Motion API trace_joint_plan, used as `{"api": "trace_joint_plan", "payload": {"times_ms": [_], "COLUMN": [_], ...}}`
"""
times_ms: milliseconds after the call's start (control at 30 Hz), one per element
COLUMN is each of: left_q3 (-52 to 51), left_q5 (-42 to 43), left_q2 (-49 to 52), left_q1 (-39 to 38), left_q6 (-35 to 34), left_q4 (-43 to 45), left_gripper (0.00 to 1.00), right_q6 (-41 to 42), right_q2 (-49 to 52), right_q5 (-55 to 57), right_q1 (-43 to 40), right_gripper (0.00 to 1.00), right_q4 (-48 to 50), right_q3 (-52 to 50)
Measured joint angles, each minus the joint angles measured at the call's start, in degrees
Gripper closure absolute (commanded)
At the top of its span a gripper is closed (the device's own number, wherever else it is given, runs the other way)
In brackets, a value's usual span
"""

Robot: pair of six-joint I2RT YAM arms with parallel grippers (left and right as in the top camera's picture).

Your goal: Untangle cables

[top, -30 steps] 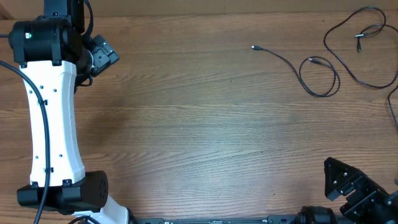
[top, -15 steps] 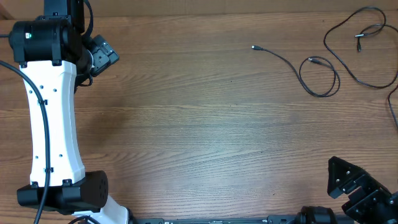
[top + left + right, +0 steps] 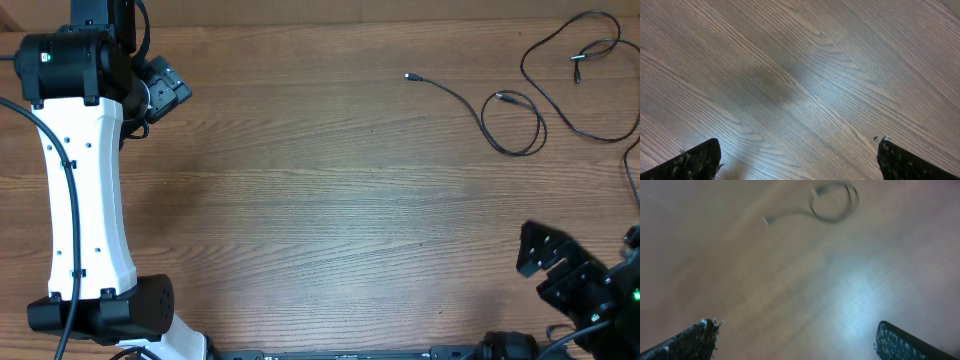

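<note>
Blurrily, looped cable (image 3: 811,204), other cable (image 3: 523,62) cropped, left end effector (image 3: 797,150) and right end effector (image 3: 795,330) parted.

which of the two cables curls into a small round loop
The left cable, ending in a plug tip mid-table; the right cable sprawls in wide open bends.

It looked like a robotics lab bench: a bare wood-grain surface (image 3: 330,200) carried a white-and-black robot arm (image 3: 85,190) on the left, with a second black arm (image 3: 575,285) near right.
</note>
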Motion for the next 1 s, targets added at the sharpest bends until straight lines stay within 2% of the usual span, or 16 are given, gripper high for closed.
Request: {"api": "trace_joint_plan", "payload": {"times_ms": [167,567,1000], "left_q3": [0.00,0.00,0.00], "left_q5": [0.02,0.00,0.00], "left_q2": [0.00,0.00,0.00], "left_q1": [0.00,0.00,0.00], "left_q6": [0.00,0.02,0.00], "left_q4": [0.00,0.00,0.00], "left_gripper": [0.00,0.00,0.01], "right_q6": [0.00,0.00,-0.02], "right_q2": [-3.78,-15.54,-20.15], "right_q5": [1.14,3.69,5.46], "right_q1": [0.00,0.00,0.00], "right_gripper": [0.00,0.00,0.00], "right_q4": [10.32,12.85,20.70], "right_q3": [-4.22,-17.03,-17.92]}}
